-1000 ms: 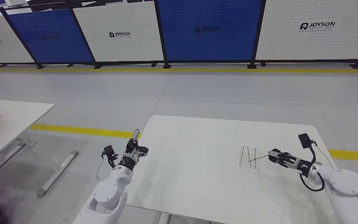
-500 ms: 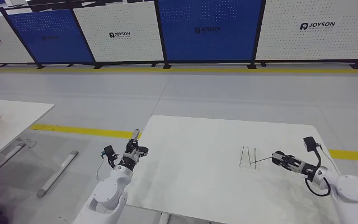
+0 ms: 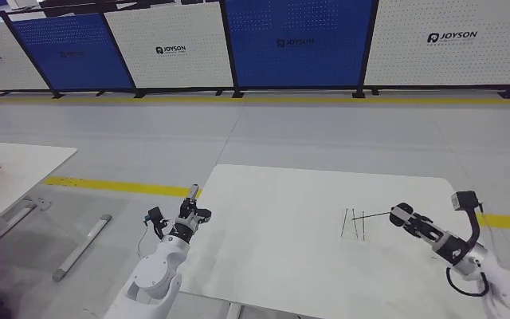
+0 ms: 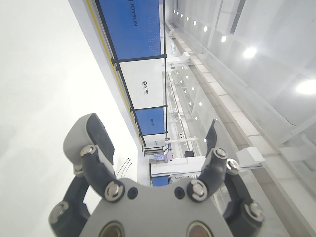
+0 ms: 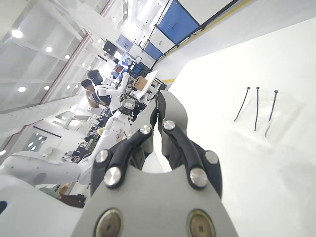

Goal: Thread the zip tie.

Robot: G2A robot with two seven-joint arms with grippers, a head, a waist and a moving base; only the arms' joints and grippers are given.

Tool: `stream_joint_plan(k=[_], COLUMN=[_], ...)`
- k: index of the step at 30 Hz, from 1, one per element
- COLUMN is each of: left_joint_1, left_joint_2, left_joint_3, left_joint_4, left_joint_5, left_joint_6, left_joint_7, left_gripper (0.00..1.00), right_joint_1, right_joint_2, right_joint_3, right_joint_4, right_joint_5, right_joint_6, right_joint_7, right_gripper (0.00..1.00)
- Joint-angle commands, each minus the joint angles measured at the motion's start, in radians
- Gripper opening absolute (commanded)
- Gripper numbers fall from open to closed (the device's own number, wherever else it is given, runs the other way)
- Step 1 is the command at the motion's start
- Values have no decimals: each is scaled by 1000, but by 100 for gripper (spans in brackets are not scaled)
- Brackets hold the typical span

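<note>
A: Start at the right gripper (image 5: 159, 99). How do its fingers stand?
B: Pressed together, with no gap between the pads in its own wrist view. From above, a thin black zip tie (image 3: 371, 214) sticks out of the fingertips, so it is clamped on that one.
A: Which way does the zip tie run?
B: Roughly level, from the fingertips toward the middle of the table (image 3: 279, 247). Seen from above, its free end crosses two of the three loose ties (image 5: 256, 108). Whether it touches them I cannot tell.
A: How do the loose ties lie?
B: Flat on the right part of the table, side by side and nearly parallel. Their heads are all at the same end, and they lie close but apart from each other. The right gripper is near them, on the side toward the table's right edge.
A: And the left gripper (image 4: 154, 124)?
B: Spread wide. It is at the table's left edge, well apart from the ties. They show small and far off past its fingers in its own wrist view.
A: Beyond the table?
B: Grey floor (image 3: 239, 135) with a yellow line (image 3: 119, 186) on it. Behind that stands a row of blue and white pegboard panels (image 3: 295, 44)
</note>
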Motion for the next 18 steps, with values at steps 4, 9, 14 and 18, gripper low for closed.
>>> stream_joint_plan(k=[4, 9, 14, 18], left_joint_1=[0, -1, -21, -26], left_joint_2=[0, 0, 1, 8], left_joint_3=[0, 0, -2, 1], left_joint_4=[0, 1, -15, -67], left_joint_5=[0, -1, 6, 26], left_joint_6=[0, 1, 21, 109], left_joint_7=[0, -1, -55, -168], left_gripper=[100, 100, 100, 100], right_joint_1=[2, 2, -14, -13], right_joint_2=[0, 0, -4, -3], right_joint_3=[-2, -2, -46, -123], right_joint_4=[4, 4, -94, -174], right_joint_5=[3, 3, -125, -305], right_joint_6=[0, 0, 0, 0], right_joint_7=[-1, -1, -71, -139], right_gripper=[0, 0, 0, 0])
